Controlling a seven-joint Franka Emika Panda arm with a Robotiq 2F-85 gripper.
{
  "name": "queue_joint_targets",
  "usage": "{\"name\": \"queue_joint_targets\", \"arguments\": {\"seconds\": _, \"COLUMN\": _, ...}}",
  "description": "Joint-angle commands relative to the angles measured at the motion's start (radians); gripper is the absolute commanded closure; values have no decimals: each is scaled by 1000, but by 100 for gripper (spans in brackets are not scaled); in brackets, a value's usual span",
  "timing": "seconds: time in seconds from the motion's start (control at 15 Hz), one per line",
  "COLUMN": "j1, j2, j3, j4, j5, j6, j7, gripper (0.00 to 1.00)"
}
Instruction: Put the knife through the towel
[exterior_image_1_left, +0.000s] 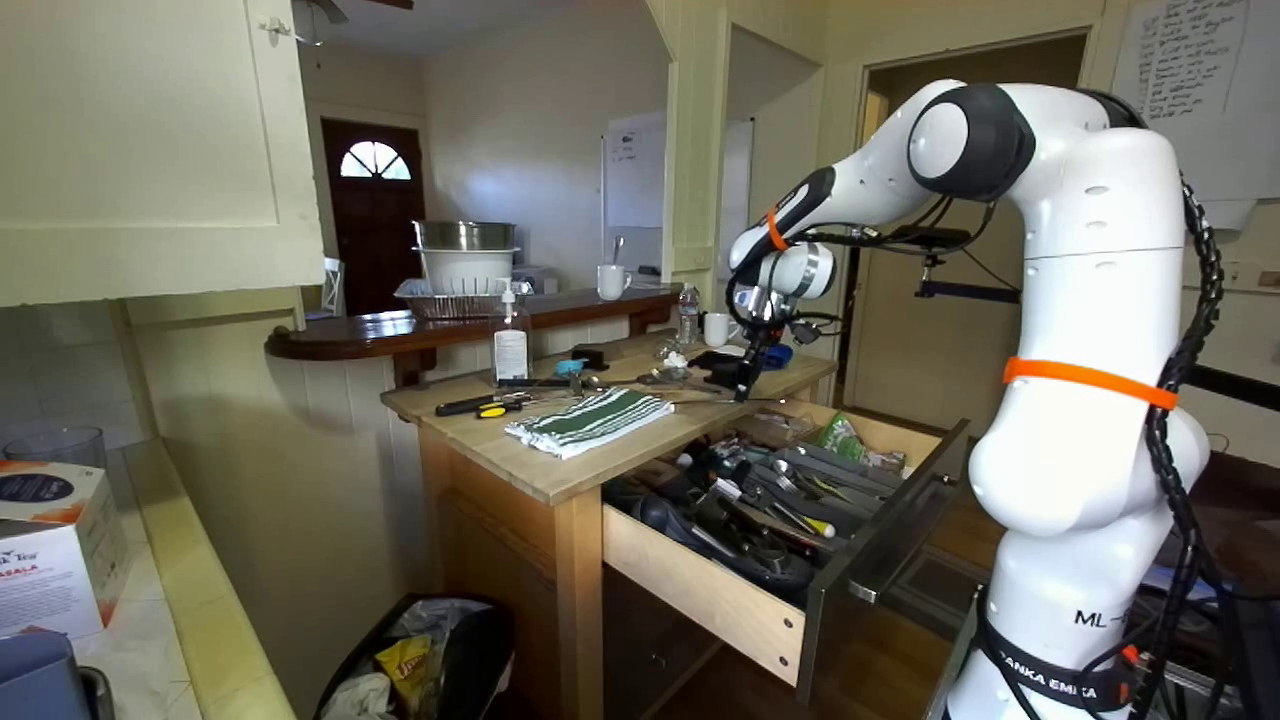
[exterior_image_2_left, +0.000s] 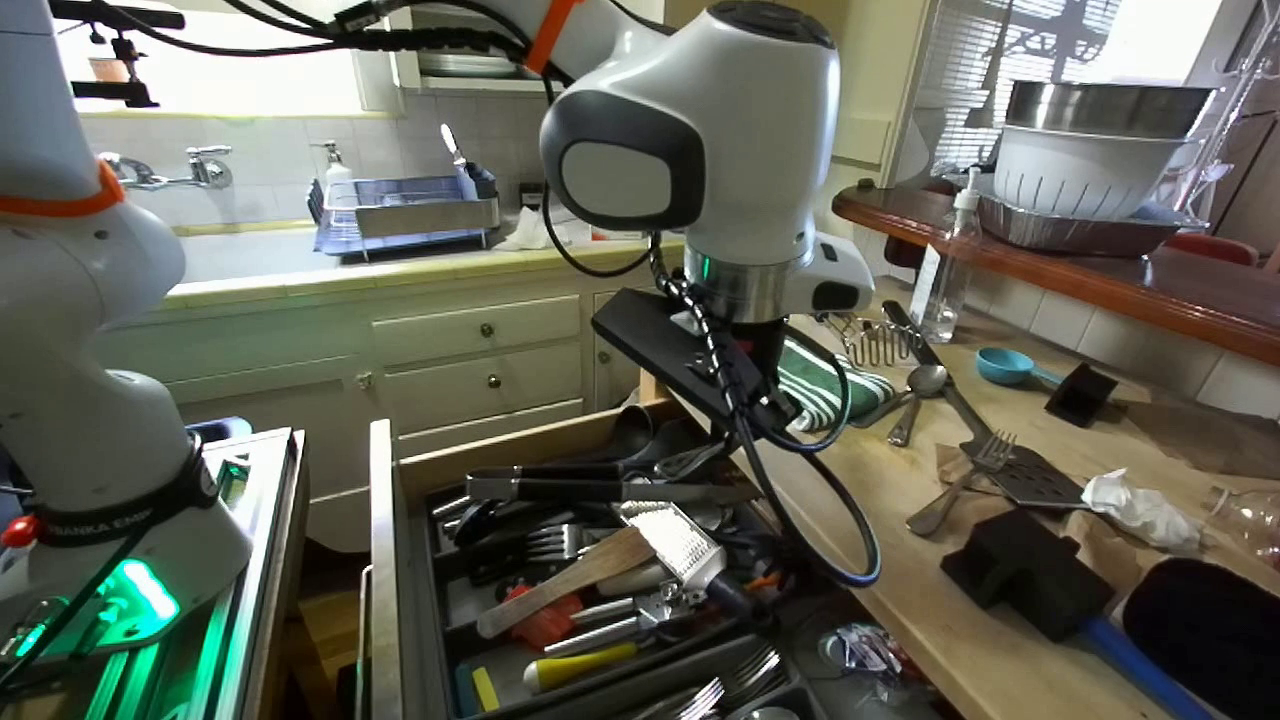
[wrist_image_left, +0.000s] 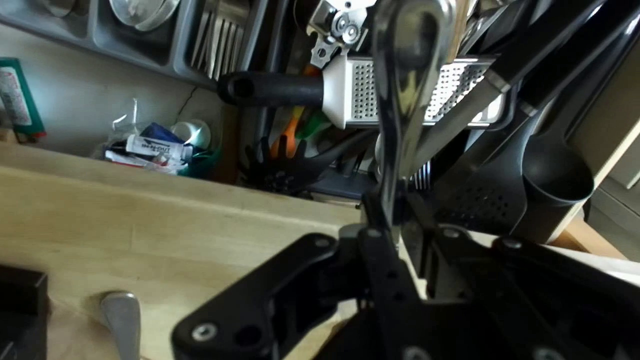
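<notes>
Knife (wrist_image_left: 402, 100) sits pinched in the gripper (wrist_image_left: 394, 207), its black fingers (wrist_image_left: 382, 260) pressed on either side of the metal, the shiny handle pointing out over the drawer (exterior_image_1_left: 700, 590). In an exterior view a thin length of it runs left toward the towel (exterior_image_1_left: 590, 422), which lies flat, green and white striped, on the near left part of the wooden counter (exterior_image_1_left: 545, 478); whether the two touch I cannot tell.

The drawer stands out from the counter's right side, crowded. A grey cutlery tray (wrist_image_left: 180, 45) in it has spoons (wrist_image_left: 145, 15) in one compartment and forks (wrist_image_left: 222, 45) in the next; a grater (wrist_image_left: 362, 90), a ladle (wrist_image_left: 557, 167) and a slotted turner (wrist_image_left: 487, 200) lie jumbled to the right in the wrist view. Left of these, just beside the counter edge, clear plastic (wrist_image_left: 122, 127) lies with a small white tube (wrist_image_left: 157, 148).

On the ledge (exterior_image_1_left: 575, 312), far left, a steel bowl (exterior_image_1_left: 465, 236) sits in a white colander (exterior_image_1_left: 467, 270), itself standing in a foil pan (exterior_image_1_left: 470, 306); to their right, a white mug (exterior_image_1_left: 610, 285) has a thin utensil (exterior_image_1_left: 618, 245) upright in it. Near left, below the counter, a black bin (exterior_image_1_left: 480, 650) holds a yellow bag (exterior_image_1_left: 405, 662) amid pale crumpled scraps (exterior_image_1_left: 362, 697). At the far side, in an exterior view, a dish rack (exterior_image_2_left: 430, 218) has a dark caddy (exterior_image_2_left: 480, 185) at its right end with a pale utensil (exterior_image_2_left: 452, 145) leaning from it
</notes>
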Motion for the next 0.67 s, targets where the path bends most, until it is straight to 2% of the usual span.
{"name": "queue_joint_targets", "arguments": {"seconds": 0.0, "j1": 50, "j2": -19, "j3": -24, "j4": -65, "j5": -2, "j6": 57, "j7": -3, "gripper": 96}}
{"name": "queue_joint_targets", "arguments": {"seconds": 0.33, "j1": 76, "j2": -15, "j3": -26, "j4": -99, "j5": 8, "j6": 135, "j7": 14, "gripper": 96}}
{"name": "queue_joint_targets", "arguments": {"seconds": 0.6, "j1": 77, "j2": -26, "j3": -16, "j4": -107, "j5": 58, "j6": 126, "j7": -18, "gripper": 96}}
